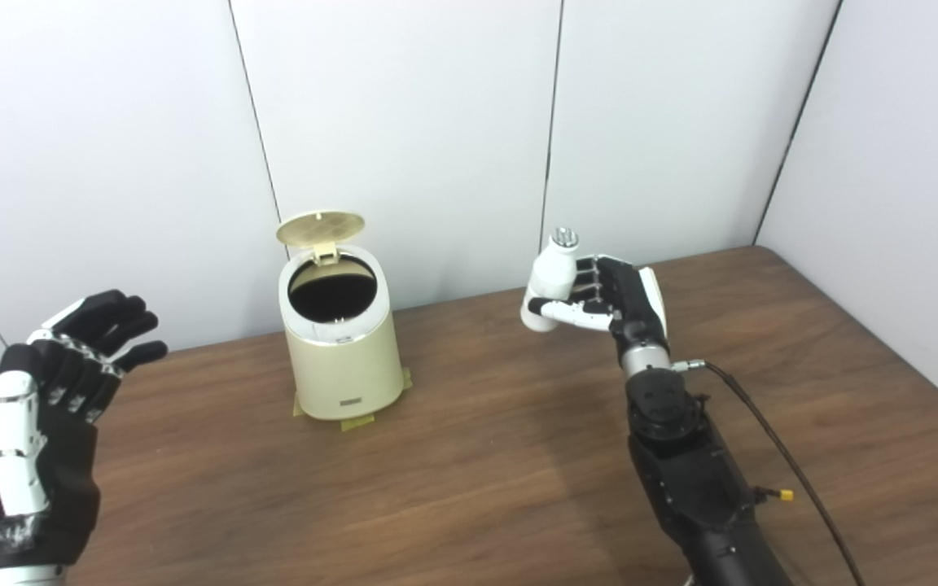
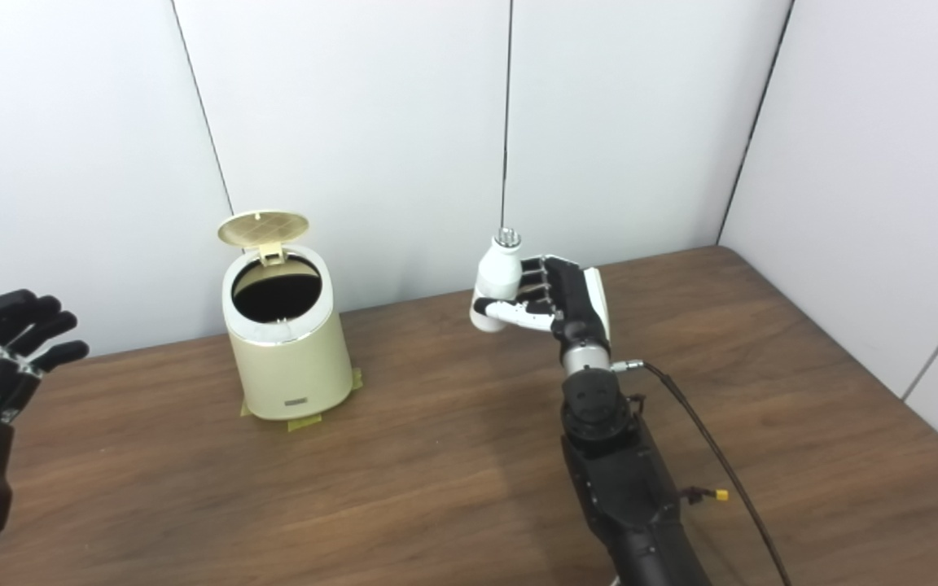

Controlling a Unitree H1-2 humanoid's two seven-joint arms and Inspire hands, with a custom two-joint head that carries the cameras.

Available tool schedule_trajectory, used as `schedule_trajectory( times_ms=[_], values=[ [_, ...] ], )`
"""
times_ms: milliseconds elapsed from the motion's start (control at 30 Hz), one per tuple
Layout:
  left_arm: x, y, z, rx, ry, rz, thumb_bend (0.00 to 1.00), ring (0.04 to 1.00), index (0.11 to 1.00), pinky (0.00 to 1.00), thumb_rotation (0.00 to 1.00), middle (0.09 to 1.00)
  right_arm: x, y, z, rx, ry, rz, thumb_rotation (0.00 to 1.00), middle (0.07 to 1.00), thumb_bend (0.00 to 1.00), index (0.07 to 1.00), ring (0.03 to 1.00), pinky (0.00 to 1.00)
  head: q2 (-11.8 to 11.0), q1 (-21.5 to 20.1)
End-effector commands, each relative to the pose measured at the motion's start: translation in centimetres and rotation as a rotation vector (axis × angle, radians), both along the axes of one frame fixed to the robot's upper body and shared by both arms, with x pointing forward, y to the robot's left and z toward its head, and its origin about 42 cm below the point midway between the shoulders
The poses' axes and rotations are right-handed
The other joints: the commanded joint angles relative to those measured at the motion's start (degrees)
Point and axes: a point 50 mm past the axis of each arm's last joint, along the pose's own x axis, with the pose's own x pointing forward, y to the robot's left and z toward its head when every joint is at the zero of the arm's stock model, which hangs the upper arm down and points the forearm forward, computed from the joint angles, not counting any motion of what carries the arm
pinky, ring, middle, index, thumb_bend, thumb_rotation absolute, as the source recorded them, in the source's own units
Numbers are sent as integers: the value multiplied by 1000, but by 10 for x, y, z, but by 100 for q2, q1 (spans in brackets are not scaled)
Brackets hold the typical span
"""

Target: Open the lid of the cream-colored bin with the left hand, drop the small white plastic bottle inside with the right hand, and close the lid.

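The robot's left hand (image 1: 37, 407) fills the lower left corner, closest to the viewer: a black palm with white and black fingers spread apart and raised, gripping nothing. It hovers above the near left part of a dark brown wooden table (image 1: 477, 472), well apart from everything else on it.

Lower right of centre, the black right forearm (image 1: 697, 488) rises from the bottom edge and reaches away from the viewer. A thin black cable (image 1: 770, 439) leaves the wrist and trails down toward the bottom right, and a small yellow connector (image 1: 785, 494) sticks out beside the forearm.

At the end of that arm, the right hand (image 1: 611, 297) is held up above the table, its fingers wrapped around a small white plastic bottle (image 1: 549, 283). The bottle is roughly upright, leaning slightly, with a silvery cap at the top. It is in the air, level with the bin's opening and clearly off to the right of it, not above it.

Further back and left of centre stands the cream-colored bin (image 1: 344, 354), a round container resting on the table with bits of yellowish tape (image 1: 357, 422) showing at its base. Its lid (image 1: 320, 228) is swung up on a hinge at the back edge, standing open, and the round mouth below looks dark inside.

Behind the table, plain white wall panels (image 1: 404, 122) with thin dark seams close off the scene
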Motion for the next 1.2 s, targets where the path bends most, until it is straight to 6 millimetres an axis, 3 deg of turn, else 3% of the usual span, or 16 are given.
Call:
schedule_trajectory(
  times_ms=[0,100,133,267,300,400,533,600,1167],
  values=[
    [-1,-4,16,-1,-80,19,302,823,797,765,1000,823,12,13,41,-36,-105,45,0,502,519,477,446,387,-3,76],
    [-2,-4,16,-23,-52,74,276,876,858,820,1000,880,11,25,48,-62,-103,90,0,499,519,476,451,390,-15,211],
    [-2,-4,17,-29,-44,88,215,881,870,830,1000,883,10,29,50,-68,-107,104,0,497,519,483,437,369,-32,257],
    [0,-6,13,-32,-19,106,147,870,866,824,1000,873,7,43,56,-89,-125,147,0,496,519,490,421,346,-119,365],
    [1,-6,11,-39,-15,100,207,881,872,836,1000,882,6,46,57,-93,-135,160,0,493,519,491,421,337,-146,401],
    [6,-7,3,-60,-9,81,246,887,869,848,962,884,6,57,63,-60,-162,200,0,490,519,492,424,333,-199,506],
    [8,-11,-4,-42,9,122,336,849,834,806,830,854,7,68,71,-16,-158,231,0,490,520,482,438,355,-256,635],
    [7,-14,-5,-24,21,140,366,842,826,797,810,846,6,72,75,-18,-166,248,0,491,520,480,439,358,-282,689],
    [9,-15,-16,44,30,144,407,868,856,832,860,875,5,100,106,11,-282,333,0,497,519,479,434,350,-391,881]
  ],
)
